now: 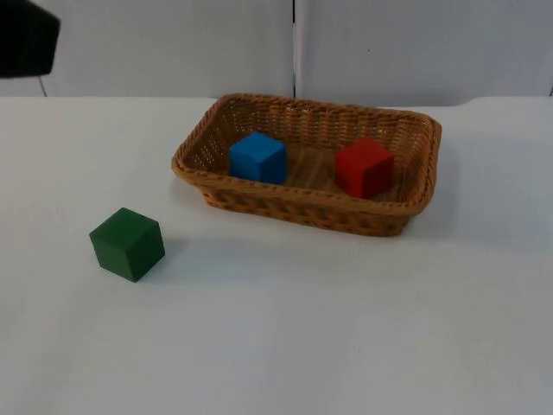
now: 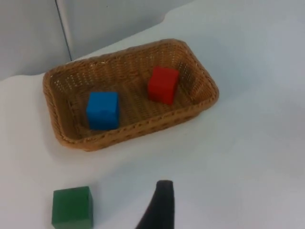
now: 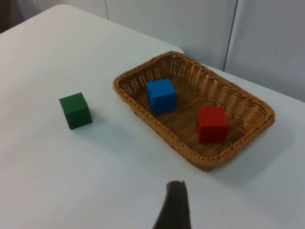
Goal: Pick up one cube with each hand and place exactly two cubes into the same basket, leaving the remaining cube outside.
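From the top view, a brown wicker basket (image 1: 406, 207) sits on the white table (image 1: 346, 328), close to the grey partition wall (image 1: 415, 43). Inside it a blue cube (image 1: 257, 157) rests toward the left end and a red cube (image 1: 364, 167) toward the right end, the two apart from each other. A green cube (image 1: 128, 244) stands on the bare table, well apart from the basket on its left and nearer the camera. A black piece of the left arm (image 1: 26, 36) shows at the upper left corner, away from everything on the table.

In the left wrist view, the left gripper (image 2: 159, 210) hangs above the table with a single black fingertip in sight (so whether it is open or closed cannot be told). The green cube (image 2: 72, 207) lies well below that fingertip, not touching it. Beyond, the basket (image 2: 200, 102) holds the blue cube (image 2: 102, 110) and the red cube (image 2: 163, 85).

In the right wrist view, the right gripper (image 3: 174, 207) likewise shows one dark fingertip over bare table, its state unreadable. The basket (image 3: 228, 157) lies well beyond and below it with the red cube (image 3: 212, 125) and blue cube (image 3: 161, 96) inside, and the green cube (image 3: 75, 110) stands outside on the table
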### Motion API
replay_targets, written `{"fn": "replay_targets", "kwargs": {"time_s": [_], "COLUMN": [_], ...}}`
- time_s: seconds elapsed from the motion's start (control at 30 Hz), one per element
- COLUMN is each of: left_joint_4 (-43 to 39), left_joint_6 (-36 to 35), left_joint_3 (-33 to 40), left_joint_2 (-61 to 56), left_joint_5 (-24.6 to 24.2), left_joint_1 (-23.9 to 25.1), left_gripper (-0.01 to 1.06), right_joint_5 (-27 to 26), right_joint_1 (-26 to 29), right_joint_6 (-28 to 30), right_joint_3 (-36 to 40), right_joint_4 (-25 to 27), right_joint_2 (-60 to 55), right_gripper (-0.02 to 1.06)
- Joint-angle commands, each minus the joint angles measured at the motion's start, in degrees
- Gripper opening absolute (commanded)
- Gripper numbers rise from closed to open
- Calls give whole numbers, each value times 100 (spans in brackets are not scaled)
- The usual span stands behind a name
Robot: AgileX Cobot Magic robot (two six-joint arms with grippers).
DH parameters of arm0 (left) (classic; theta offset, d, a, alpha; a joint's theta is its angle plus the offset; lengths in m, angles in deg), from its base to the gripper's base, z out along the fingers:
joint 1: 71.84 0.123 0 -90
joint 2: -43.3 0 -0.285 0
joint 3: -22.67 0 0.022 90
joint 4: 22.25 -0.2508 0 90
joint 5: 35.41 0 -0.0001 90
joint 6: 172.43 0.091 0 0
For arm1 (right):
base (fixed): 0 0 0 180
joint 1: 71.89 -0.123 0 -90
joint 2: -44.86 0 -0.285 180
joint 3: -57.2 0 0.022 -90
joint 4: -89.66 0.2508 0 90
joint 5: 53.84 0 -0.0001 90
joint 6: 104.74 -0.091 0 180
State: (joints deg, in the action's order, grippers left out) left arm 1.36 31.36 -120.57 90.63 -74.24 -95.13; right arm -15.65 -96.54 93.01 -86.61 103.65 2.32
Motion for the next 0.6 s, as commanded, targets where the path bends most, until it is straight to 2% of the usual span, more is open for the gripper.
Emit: {"fn": "replay_targets", "kwargs": {"time_s": [0.0, 0.07, 0.33, 0.5, 0.57], "left_joint_4": [12, 23, -68, -636, -1034], "left_joint_6": [15, -34, -197, -708, -1134], "left_joint_3": [91, 288, 710, 710, 710], "left_joint_2": [-187, -539, -1522, -2258, -2661], "left_joint_5": [-127, -351, -686, -1071, -1355], "left_joint_1": [-15, -15, -15, -15, -15], "left_gripper": [78, 78, 78, 78, 78], "right_joint_5": [126, 361, 965, 1293, 1540], "right_joint_1": [16, 16, 16, 16, 16], "right_joint_6": [-36, -36, -175, -323, -448], "right_joint_3": [102, 263, 506, 567, 567], "right_joint_4": [29, 29, 3, -11, -34], "right_joint_2": [198, 573, 1459, 2053, 2381], "right_gripper": [65, 65, 65, 65, 65]}}
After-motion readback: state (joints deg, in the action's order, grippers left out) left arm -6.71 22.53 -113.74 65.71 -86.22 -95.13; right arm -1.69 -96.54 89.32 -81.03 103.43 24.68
